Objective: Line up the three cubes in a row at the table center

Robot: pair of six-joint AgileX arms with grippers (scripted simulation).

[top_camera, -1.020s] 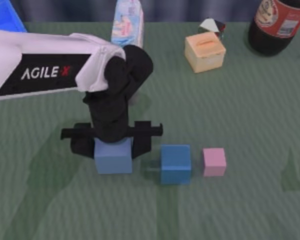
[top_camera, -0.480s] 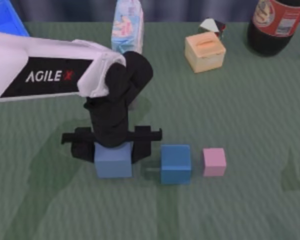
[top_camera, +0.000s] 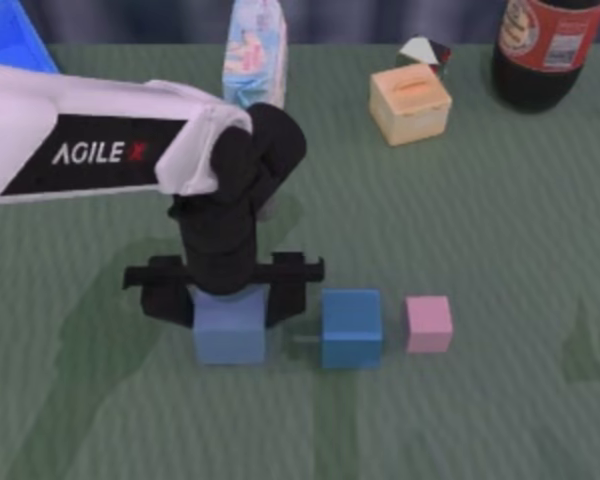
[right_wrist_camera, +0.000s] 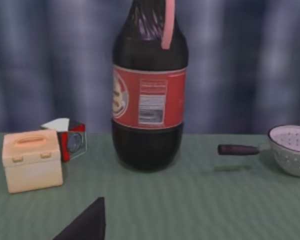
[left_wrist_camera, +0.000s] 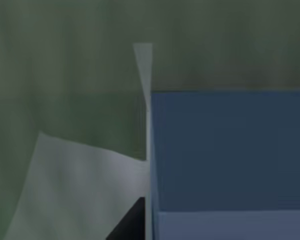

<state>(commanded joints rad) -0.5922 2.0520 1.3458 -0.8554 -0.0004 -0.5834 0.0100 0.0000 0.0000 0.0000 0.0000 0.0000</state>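
The green counter [top_camera: 480, 230] carries everything. At its far edge stand a dark bottle [top_camera: 550, 50] on the right, a pale carton [top_camera: 255, 45] left of middle, and a peach box [top_camera: 410, 103] with a black-and-white block [top_camera: 427, 52] just behind it; a blue bin corner [top_camera: 10, 35] shows far left. The right wrist view also shows a small strainer [right_wrist_camera: 292, 149] to the right of the bottle.

My left arm reaches in from the left, and its hand [top_camera: 228, 295] sits low over a blue cube [top_camera: 229, 330], one dark finger on each side of it. In the top view the fingers look pressed to the cube's left and right faces, so I judge the hand clamped on it. The left wrist view shows the cube's blue face at its lower right, with a pale finger edge against it. The right arm is parked out of the top view on the right, and whether its hand is apart or together cannot be told.

The three cubes lie near the counter's middle, toward the near side: a blue cube on the left, the other blue cube [top_camera: 351, 328] just right of it, and the pink cube [top_camera: 428, 323] right again, with small gaps.

Risks from here: the right finger stands close to the other blue cube, so parting the fingers could nudge it and break the row. If the left blue cube is tilted in the grip, letting go might twist it. A lift with the fingers not fully parted could drag it out of line.
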